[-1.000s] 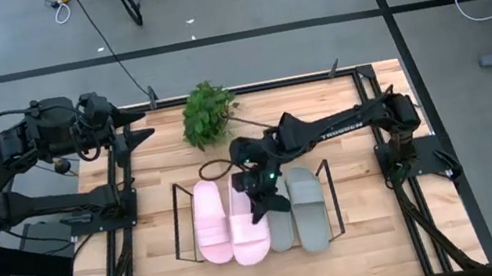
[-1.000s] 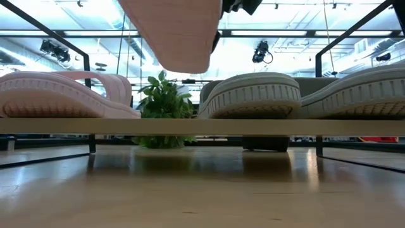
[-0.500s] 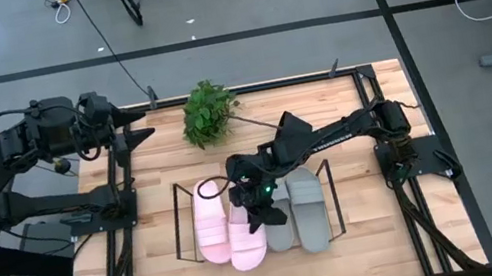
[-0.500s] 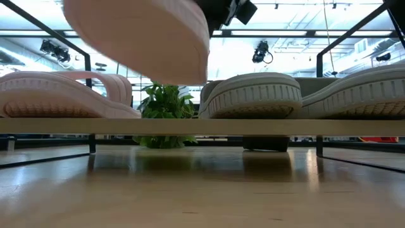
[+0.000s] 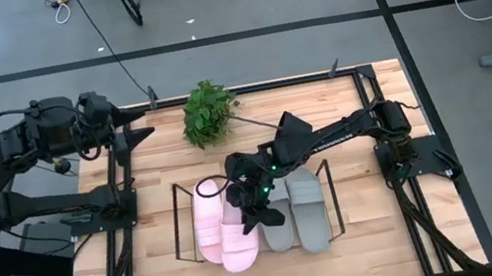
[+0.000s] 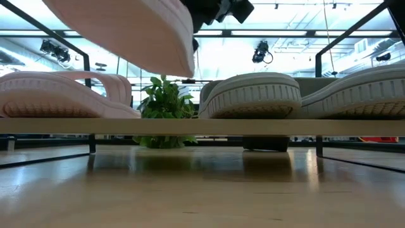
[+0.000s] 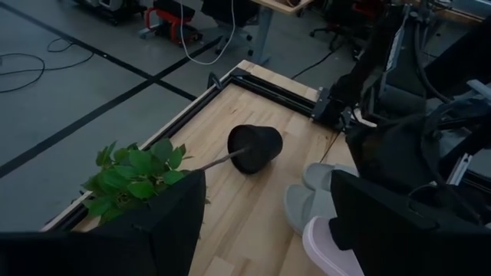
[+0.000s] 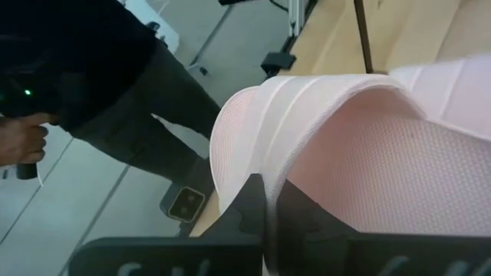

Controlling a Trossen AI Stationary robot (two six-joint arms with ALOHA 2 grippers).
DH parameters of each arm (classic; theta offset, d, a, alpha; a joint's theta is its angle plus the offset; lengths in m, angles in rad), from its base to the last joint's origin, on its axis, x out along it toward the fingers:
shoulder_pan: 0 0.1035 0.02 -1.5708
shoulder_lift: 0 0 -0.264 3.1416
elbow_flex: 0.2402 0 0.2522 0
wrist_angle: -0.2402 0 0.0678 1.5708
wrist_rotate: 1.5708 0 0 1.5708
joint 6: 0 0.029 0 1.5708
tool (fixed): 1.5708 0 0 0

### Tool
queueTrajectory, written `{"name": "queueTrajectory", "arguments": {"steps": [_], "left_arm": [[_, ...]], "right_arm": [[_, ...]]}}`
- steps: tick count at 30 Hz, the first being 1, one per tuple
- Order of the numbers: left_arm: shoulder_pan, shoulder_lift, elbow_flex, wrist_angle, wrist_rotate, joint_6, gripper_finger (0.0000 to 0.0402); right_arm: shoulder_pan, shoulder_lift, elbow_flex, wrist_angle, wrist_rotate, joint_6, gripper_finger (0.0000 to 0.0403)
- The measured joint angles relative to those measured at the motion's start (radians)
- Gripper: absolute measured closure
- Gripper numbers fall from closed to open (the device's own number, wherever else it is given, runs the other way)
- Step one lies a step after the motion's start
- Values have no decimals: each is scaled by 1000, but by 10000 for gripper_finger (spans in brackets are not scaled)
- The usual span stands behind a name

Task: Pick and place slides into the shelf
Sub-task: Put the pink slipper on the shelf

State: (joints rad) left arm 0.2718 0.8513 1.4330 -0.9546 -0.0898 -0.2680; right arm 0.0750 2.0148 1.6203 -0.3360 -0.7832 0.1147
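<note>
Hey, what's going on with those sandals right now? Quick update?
Right gripper shut on pink slide, lifted over shelf. Left gripper open, waiting at table's edge. Three slides shelved; nothing blocking.

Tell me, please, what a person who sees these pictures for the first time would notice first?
Probably the right gripper, shut on the strap of a pink slide and holding it tilted above the shelf, beside the other pink slide. Two grey-green slides already lie at the shelf's right end. Behind the shelf, a green plant lies tipped on its side, while the left gripper waits open at the table's far left corner.
</note>
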Motion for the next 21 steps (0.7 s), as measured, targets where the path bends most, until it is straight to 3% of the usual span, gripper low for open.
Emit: {"name": "queueTrajectory", "arguments": {"steps": [5,9,11,16,21], "left_arm": [[0,0,0,0,-4,2,115],[0,0,0,0,-4,2,115],[0,1,0,0,-4,2,115],[0,0,0,-3,-4,2,115],[0,0,0,-9,-4,2,115]], "right_arm": [[0,2,12,7,2,3,395],[2,63,123,-43,-19,-28,395],[2,122,222,-120,-27,-65,395],[-19,237,454,-524,-13,-215,395],[-24,237,515,-655,8,-306,395]]}}
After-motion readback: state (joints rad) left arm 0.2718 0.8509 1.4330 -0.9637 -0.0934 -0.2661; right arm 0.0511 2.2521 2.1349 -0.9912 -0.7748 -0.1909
